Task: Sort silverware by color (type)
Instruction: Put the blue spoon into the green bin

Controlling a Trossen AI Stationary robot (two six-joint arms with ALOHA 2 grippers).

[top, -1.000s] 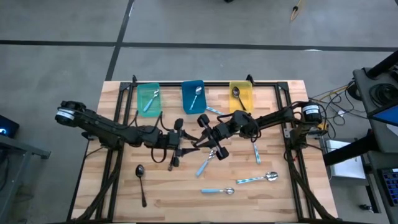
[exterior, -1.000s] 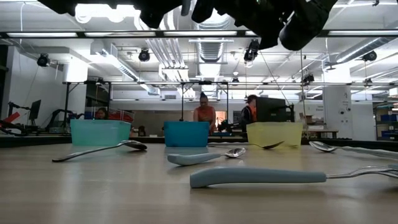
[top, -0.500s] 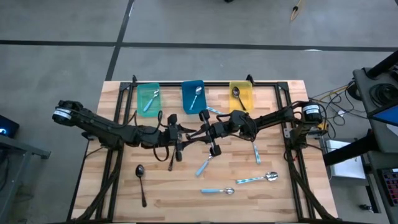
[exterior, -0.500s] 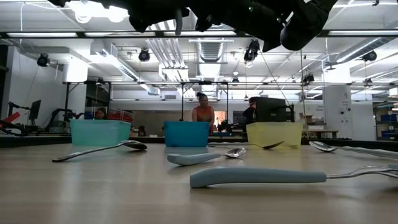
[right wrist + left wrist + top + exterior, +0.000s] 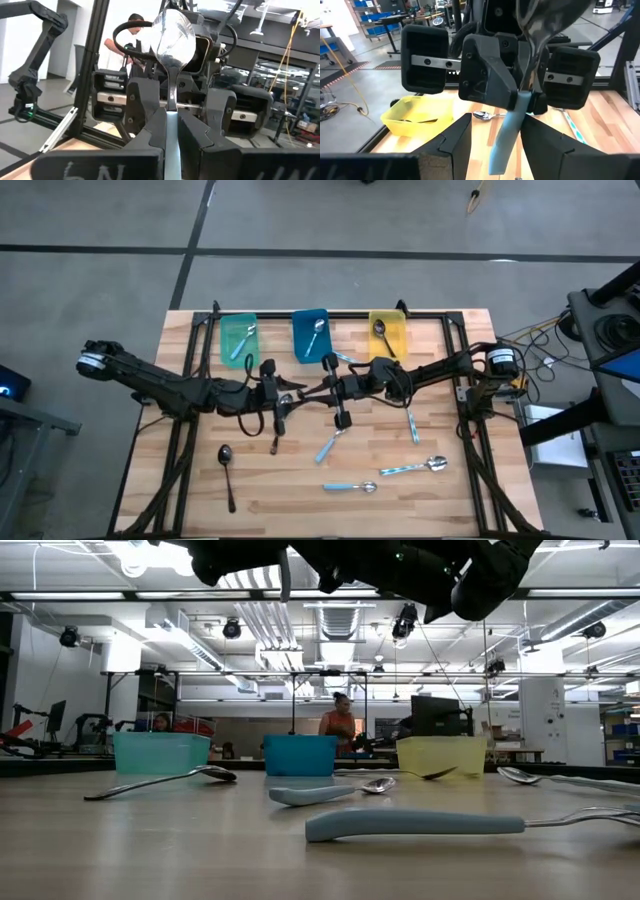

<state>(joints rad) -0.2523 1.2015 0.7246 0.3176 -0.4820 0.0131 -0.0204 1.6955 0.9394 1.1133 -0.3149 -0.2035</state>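
both grippers shifted toward the bins since earlier. right gripper (image 5: 170, 125) clenched on spoon (image 5: 172, 42), held above mid-table, blue handle pointing at left gripper (image 5: 492, 135), whose released fingers flank it; left arm nearer.

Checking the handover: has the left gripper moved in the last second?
Yes. In the high view the left gripper has shifted up the picture toward the teal bin.

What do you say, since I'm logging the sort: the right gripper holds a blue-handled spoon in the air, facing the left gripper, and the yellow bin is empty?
Not quite. The yellow bin is not empty: the high view shows a dark spoon in it. The rest stands: the right gripper holds a blue-handled spoon in the air, facing the left gripper.
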